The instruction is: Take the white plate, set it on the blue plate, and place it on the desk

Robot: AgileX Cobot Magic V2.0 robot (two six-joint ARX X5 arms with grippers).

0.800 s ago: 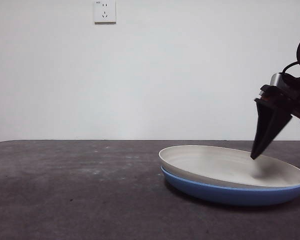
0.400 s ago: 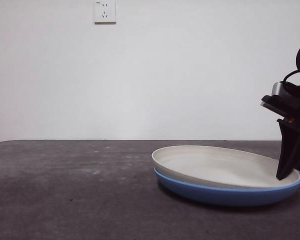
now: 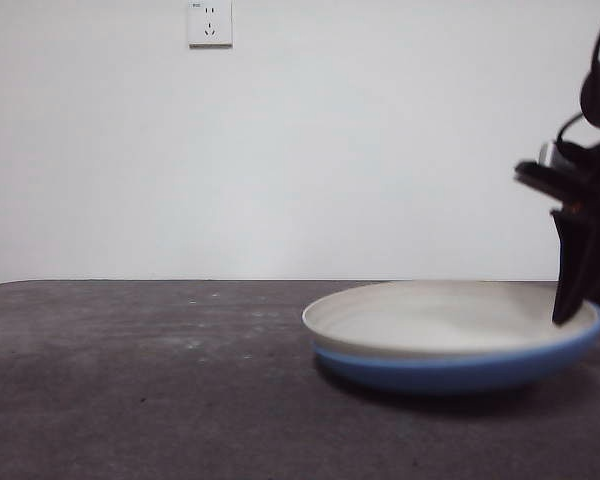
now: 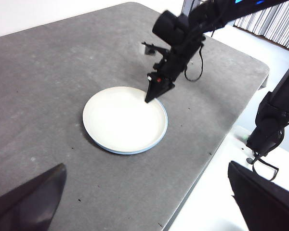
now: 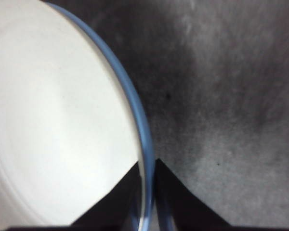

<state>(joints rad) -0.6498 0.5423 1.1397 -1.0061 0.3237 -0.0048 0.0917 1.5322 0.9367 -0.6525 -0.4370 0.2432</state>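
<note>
The white plate (image 3: 445, 320) lies nested in the blue plate (image 3: 460, 368); both have now lifted at the right side, because the right gripper (image 5: 147, 185) pinches their rims together, so the stack seems ready for moving on the desk (image 3: 140, 390).

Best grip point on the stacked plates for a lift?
The rim, from the outer edge. The white plate nests in the blue plate, both shallow, so only the thin lip is pinchable. The right gripper already straddles it.
</note>
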